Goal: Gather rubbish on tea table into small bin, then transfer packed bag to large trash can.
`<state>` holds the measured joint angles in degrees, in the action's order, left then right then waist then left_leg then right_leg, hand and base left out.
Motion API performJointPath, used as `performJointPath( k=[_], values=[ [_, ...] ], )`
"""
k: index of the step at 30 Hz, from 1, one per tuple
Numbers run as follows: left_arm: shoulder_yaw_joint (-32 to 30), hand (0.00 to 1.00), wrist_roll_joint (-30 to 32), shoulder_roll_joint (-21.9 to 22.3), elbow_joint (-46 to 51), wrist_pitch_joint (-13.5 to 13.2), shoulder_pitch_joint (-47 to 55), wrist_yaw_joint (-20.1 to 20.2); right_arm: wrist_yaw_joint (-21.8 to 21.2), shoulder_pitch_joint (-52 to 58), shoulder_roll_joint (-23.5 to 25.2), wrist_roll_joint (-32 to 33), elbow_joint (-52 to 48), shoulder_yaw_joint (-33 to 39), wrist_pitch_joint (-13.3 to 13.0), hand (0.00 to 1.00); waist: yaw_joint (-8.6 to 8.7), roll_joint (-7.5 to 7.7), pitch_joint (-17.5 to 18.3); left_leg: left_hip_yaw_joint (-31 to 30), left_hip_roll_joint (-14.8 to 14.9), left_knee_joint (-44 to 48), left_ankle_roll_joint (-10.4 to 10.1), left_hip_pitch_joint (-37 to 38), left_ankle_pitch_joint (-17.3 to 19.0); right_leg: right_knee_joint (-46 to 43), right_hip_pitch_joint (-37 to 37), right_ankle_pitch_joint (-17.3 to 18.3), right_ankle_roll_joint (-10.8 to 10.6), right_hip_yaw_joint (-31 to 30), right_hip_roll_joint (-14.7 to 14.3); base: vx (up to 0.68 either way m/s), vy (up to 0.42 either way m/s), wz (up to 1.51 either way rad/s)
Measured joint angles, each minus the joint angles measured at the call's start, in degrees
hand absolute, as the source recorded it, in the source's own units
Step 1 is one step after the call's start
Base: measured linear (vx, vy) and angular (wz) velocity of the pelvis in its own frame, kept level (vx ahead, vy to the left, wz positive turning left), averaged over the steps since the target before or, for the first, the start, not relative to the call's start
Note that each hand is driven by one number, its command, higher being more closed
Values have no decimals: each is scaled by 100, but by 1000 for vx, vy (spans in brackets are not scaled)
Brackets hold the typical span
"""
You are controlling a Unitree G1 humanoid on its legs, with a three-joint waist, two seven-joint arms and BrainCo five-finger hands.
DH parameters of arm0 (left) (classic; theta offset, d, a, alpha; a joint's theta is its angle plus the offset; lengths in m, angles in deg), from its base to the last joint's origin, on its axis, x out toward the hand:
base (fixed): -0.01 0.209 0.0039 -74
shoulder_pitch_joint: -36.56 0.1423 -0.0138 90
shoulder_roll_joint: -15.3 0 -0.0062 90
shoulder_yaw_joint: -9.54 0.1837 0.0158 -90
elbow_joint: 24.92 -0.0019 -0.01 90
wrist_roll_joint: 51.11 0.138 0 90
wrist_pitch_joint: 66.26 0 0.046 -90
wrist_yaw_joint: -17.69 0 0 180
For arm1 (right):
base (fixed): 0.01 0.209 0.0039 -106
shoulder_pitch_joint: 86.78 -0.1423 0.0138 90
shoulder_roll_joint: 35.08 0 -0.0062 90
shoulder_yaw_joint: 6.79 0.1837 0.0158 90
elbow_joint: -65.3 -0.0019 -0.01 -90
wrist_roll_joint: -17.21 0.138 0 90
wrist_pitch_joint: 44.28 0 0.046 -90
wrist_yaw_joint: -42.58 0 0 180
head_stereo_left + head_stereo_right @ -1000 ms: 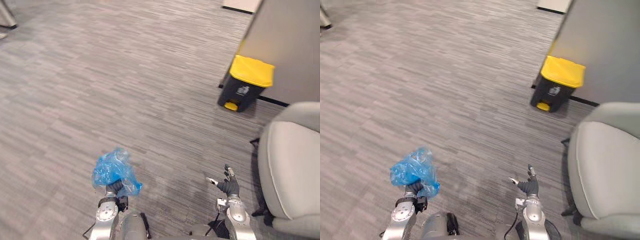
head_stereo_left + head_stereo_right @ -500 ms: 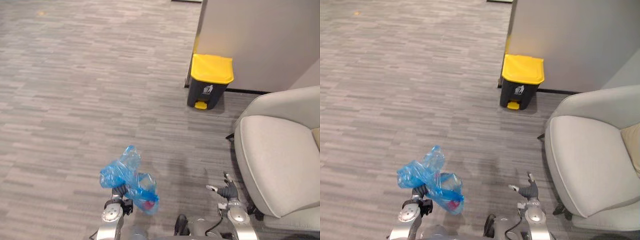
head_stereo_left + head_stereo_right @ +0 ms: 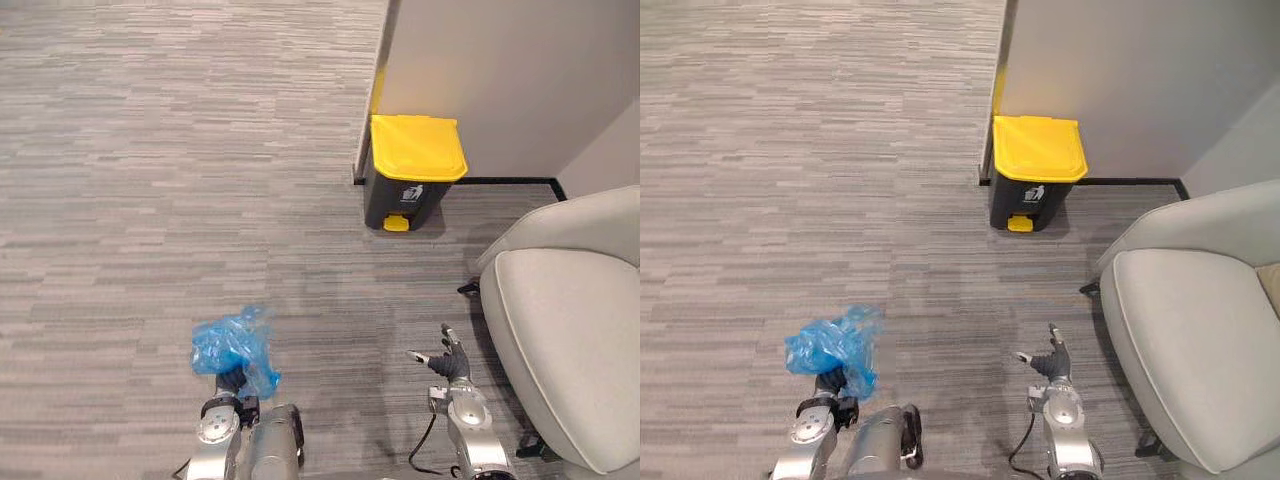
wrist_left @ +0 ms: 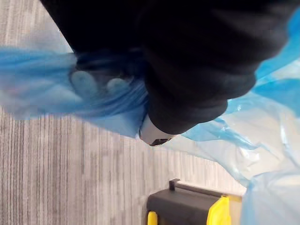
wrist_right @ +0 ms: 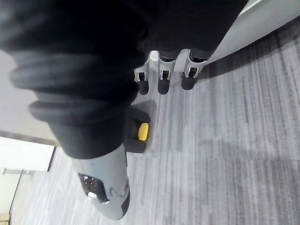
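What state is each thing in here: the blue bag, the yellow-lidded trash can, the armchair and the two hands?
Blue bag: bunched up, held off the floor.
Left hand: shut on the blue bag.
Right hand: open, holding nothing.
Trash can: upright by the wall, yellow lid closed.
Armchair: upright, touched by neither hand.

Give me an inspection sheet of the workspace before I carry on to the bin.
surface: grey striped carpet floor.
job's things: blue bag, bunched, held off the floor; large trash can, black, yellow lid shut, ahead at the wall corner.
clutter: nothing seen.
hands: left hand shut on the blue bag; right hand open, empty.
cables: a black cable hangs in a loop at the right forearm.
surroundings: grey armchair on the robot's right; pale wall behind the can.
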<state>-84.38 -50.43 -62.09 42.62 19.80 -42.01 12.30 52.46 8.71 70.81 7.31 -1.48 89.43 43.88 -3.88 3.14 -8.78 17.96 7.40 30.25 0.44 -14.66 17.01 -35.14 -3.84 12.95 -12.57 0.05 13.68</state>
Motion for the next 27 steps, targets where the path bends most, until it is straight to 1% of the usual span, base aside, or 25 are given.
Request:
performJointPath(
  k=[1, 2, 3, 4, 5, 6, 7, 8, 9, 10, 11, 12, 13, 14, 15, 16, 17, 18, 20, 21, 22, 24, 25, 26, 27],
  values=[
    [25, 100, -1, -70, 5, 2, 14, -5, 0, 40, 4, -18, 2, -4, -2, 0, 14, -12, -8, 80, -24, -126, 19, 287, 83, -842, -342, -139, -88, -13, 56, 320, 101, -36],
    [64, 100, -3, -157, 20, 2, -1, -24, -1, 122, 11, -47, 4, -12, 3, 0, 44, -37, -23, 117, -31, -252, 19, 582, 154, -1502, -643, -47, 88, 39, 40, 395, 61, -14],
    [64, 100, -7, -215, 43, -4, 0, -85, -3, 137, 30, -102, 6, -58, 22, 0, 155, -71, -44, 179, -34, -456, 1, 900, 178, -1944, -1057, 69, 320, 316, 21, 338, 5, -8],
    [64, 100, -8, -227, 43, -3, -5, -103, -3, 109, 48, -118, 6, -57, 22, 0, 167, -75, -48, 213, -33, -558, -18, 1020, 189, -2006, -1228, 122, 421, 445, 9, 344, -30, -20],
    [67, 100, -11, -242, 42, -4, -16, -112, -3, 49, 65, -142, 7, -57, 20, 0, 186, -70, -51, 282, -23, -743, -57, 1241, 206, -1947, -1565, 227, 608, 712, -32, 348, -69, -17],
    [74, 100, -19, -244, 42, -9, -44, -112, -2, -15, 62, -150, 10, -55, 19, 0, 290, -70, -51, 291, 27, -863, -148, 1399, 243, -1516, -1871, 273, 708, 998, -157, 346, -89, -9],
    [83, 100, -22, -250, 34, -10, -55, -111, 0, -39, 61, -149, 17, -52, 19, 0, 324, -64, -56, 284, 39, -899, -186, 1456, 265, -1268, -1973, 263, 724, 1096, -207, 361, -127, 5],
    [94, 100, -32, -287, -120, -23, -145, -106, 1, -87, 24, -148, 155, -46, -4, 0, 331, -41, -62, 287, 41, -1010, -232, 1607, 271, -543, -2087, 151, 864, 1245, -353, 385, -162, 9],
    [94, 100, -34, -329, -315, -25, -249, -104, 1, -128, -34, -148, 376, -46, -3, 0, 334, 5, -45, 239, -7, -1086, -302, 1727, 254, 393, -2017, -272, 948, 1313, -527, 572, -196, 17],
    [113, 100, -37, -249, -650, -13, -436, -98, 2, -207, -208, -153, 717, -36, 20, 0, 377, -92, -112, -106, -12, -1277, -427, 1899, 227, 836, -1806, -927, 1354, 1302, -729, 478, -154, 11],
    [110, 100, -38, -226, -680, -12, -444, -88, 0, -276, -274, -153, 805, -40, 47, 0, 355, -178, -108, -232, 42, -1388, -489, 1889, 163, 917, -1771, -918, 1374, 1274, -814, 380, -110, -11],
    [90, 100, -38, -212, -687, -35, -466, -90, 2, -381, -287, -152, 842, -9, 52, 0, 319, -238, -138, -394, 40, -1541, -587, 1928, 36, 885, -1827, -752, 1403, 1259, -870, 352, -139, -14],
    [101, 100, -35, -158, -705, -32, -505, -84, 3, -410, -343, -150, 851, 48, 65, 0, 393, -287, -171, -496, 64, -1573, -687, 1979, -115, 743, -1820, -542, 1433, 1312, -869, 297, -124, -1],
    [100, 100, -34, -121, -694, -33, -526, -82, 1, -420, -340, -150, 850, 54, 69, 0, 419, -290, -172, -564, 80, -1495, -695, 1991, -167, 712, -1764, -467, 1433, 1344, -863, 391, -157, 31],
    [99, 100, -33, -32, -663, -33, -531, -77, 0, -344, -315, -149, 845, 52, 78, 0, 476, -314, -187, -730, 186, -994, -770, 1961, -262, 773, -1462, -353, 1456, 1477, -880, 318, -132, 29],
    [95, 100, -32, 33, -656, -33, -524, -65, 1, -293, -290, -148, 820, 40, 78, 0, 477, -341, -204, -782, 280, -505, -832, 1878, -349, 891, -1212, -326, 1469, 1555, -925, 463, -185, 22],
    [90, 100, -32, 136, -599, -32, -458, -11, 2, -172, -246, -147, 668, 17, 77, 0, 448, -362, -225, -867, 466, 555, -840, 1561, -720, 1181, -732, -303, 1484, 1585, -1025, 423, -125, 0],
    [92, 100, -33, 251, -416, -38, -332, 48, 2, -66, -221, -144, 400, -50, 53, 0, 407, -403, -236, -907, 748, 1884, -835, 1010, -885, 1551, -269, -255, 1520, 1595, -1132, 316, -54, -11],
    [86, 100, -33, 310, -291, -36, -295, 53, 13, -57, -157, -127, 200, -24, 48, 0, 281, -451, -229, -877, 883, 2662, -651, 364, -644, 1791, 27, -224, 1523, 1534, -1208, 261, 32, -19],
    [42, 100, -33, 311, -216, -35, -241, 54, 13, -86, -156, -118, 167, -10, 49, 0, 253, -401, -253, -816, 875, 2676, -484, 30, -526, 1900, 168, -177, 1551, 1481, -1204, 292, 86, -29],
    [-56, 100, -33, 329, -180, -34, -212, 56, 13, -107, -142, -105, 89, -8, 50, 0, 145, -390, -260, -756, 853, 2417, -385, -246, -367, 1961, 259, -130, 1496, 1386, -1193, 241, 99, -36],
    [-132, 100, -30, 309, -181, -9, -82, 50, 16, -100, -126, -71, 51, -18, 50, 0, 67, -348, -287, -686, 660, 1314, -300, -444, -291, 1910, 386, 9, 1273, 1246, -1069, 277, 186, -33],
    [-122, 100, -31, 336, -181, 5, -50, 52, 31, -60, -163, -44, 33, 8, 51, 0, 18, -397, -265, -722, 499, 244, -373, -424, -439, 1728, 385, 176, 1076, 1186, -995, 308, 244, -16],
    [-124, 100, -32, 383, -175, 2, -43, 49, 33, -40, -256, -23, 14, 25, 46, 0, -6, -451, -267, -794, 442, -248, -318, -359, -937, 1591, 360, 304, 954, 1133, -1000, 389, 247, -7],
    [-137, 100, -40, 341, -218, 25, -89, 35, 32, -13, -101, 33, 20, 46, 93, 0, -9, -205, -224, -575, 188, -380, -259, -169, -902, 1624, 372, 365, 868, 960, -771, 325, 194, -2]
  ],
)
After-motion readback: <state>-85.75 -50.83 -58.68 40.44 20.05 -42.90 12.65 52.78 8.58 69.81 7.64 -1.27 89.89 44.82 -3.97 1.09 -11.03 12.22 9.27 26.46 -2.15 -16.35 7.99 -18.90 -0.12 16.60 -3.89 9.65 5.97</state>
